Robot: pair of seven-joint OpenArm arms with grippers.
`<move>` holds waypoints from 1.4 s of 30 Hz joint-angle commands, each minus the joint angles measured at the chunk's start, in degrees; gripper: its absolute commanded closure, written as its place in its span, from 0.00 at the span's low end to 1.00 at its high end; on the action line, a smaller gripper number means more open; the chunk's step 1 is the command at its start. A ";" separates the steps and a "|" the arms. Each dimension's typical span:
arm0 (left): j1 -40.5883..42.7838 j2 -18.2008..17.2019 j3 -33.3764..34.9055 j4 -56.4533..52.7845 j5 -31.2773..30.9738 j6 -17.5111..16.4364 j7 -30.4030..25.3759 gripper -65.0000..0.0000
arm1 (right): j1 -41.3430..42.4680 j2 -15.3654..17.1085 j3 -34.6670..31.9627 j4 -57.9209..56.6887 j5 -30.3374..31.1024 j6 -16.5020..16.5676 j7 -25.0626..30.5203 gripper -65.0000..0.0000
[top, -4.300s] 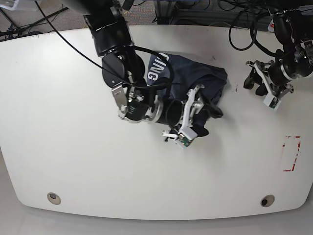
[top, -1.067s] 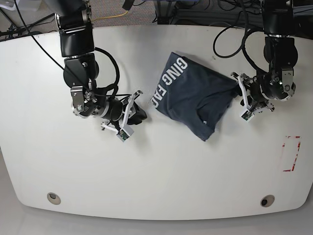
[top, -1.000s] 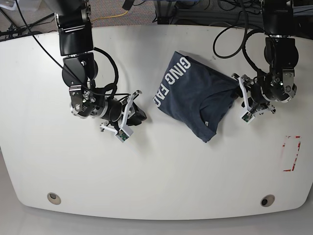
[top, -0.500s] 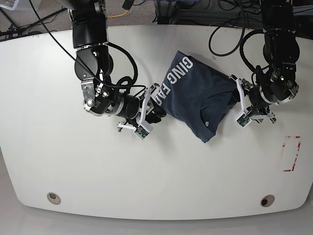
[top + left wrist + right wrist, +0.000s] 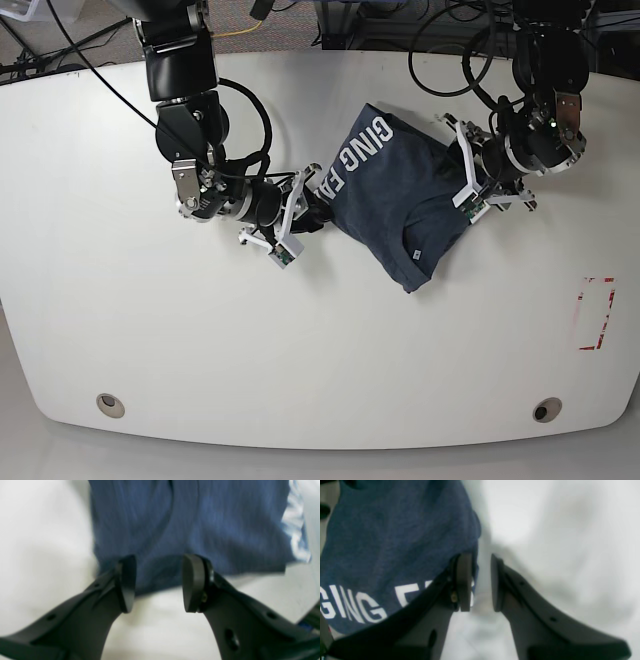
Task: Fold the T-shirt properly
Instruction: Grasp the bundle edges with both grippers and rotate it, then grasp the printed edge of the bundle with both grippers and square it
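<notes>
T-shirt (image 5: pixel 400 200): navy, bunched mid-table (image 5: pixel 300 350), white lettering showing. Left gripper (image 5: pixel 157 582): jaws moderately apart over its hem, gripping nothing. Right gripper (image 5: pixel 480 582): jaws narrowly parted at its edge.

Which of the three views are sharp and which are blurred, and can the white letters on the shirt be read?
Base view: sharp, evenly lit, and the T-shirt shows "GING" clearly. Left wrist view: motion-blurred, the cloth smeared into streaks, only the left gripper fairly crisp. Right wrist view: soft too, the table washed out white, but "GING" is readable beside the right gripper.
</notes>
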 commanded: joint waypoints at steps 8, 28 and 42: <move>-3.93 -0.44 0.11 -9.28 5.88 -0.03 -1.10 0.59 | 1.05 -0.52 -1.38 0.99 -4.90 0.56 3.05 0.81; -26.18 -0.26 11.46 -28.97 5.88 -0.03 -5.15 0.59 | -11.08 -0.70 -2.79 13.12 -5.51 0.56 2.79 0.81; -20.55 -5.98 7.94 -5.32 6.15 -0.03 0.57 0.59 | -11.43 0.62 3.98 27.54 -6.04 0.56 -7.76 0.81</move>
